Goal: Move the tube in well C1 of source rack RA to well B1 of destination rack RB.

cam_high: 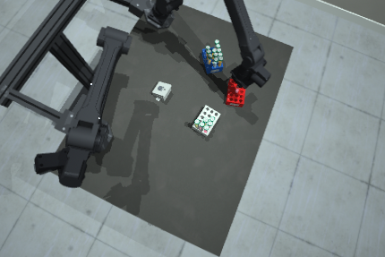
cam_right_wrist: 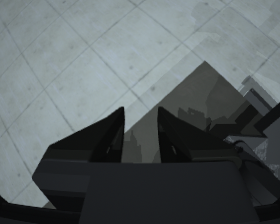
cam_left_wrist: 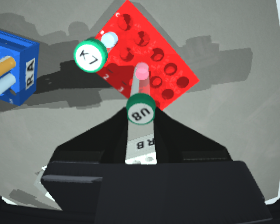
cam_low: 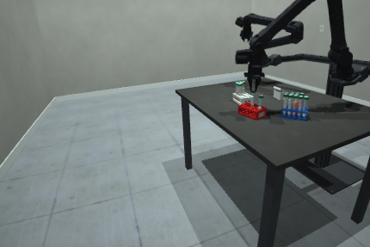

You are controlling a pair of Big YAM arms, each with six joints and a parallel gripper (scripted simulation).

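Observation:
The blue rack RA (cam_high: pixel 217 70) (cam_low: pixel 294 118) (cam_left_wrist: pixel 22 95) holds several green-capped tubes; I cannot tell its wells apart. The white rack RB (cam_high: pixel 218 115) (cam_low: pixel 242 101) (cam_left_wrist: pixel 145 144) has tubes in one half and open wells in the other. My left gripper (cam_low: pixel 254 89) (cam_left_wrist: pixel 140 113) is shut on a green-capped tube marked U8 at its cap. The tube points down over the red rack, its pink tip (cam_left_wrist: pixel 142 71) lowest; whether the tip is inside a well is unclear. My right gripper (cam_right_wrist: pixel 141 113) is partly open and empty, high above the mat's far side from the racks.
The red rack (cam_high: pixel 235 104) (cam_low: pixel 254 116) (cam_left_wrist: pixel 155 37) stands beside RA and RB. A tube marked K7 (cam_left_wrist: pixel 90 56) stands in it near one edge, close to my left fingers. The white button box (cam_high: pixel 166 90) (cam_low: pixel 277 93) sits nearer the arm bases; no lit lamp shows.

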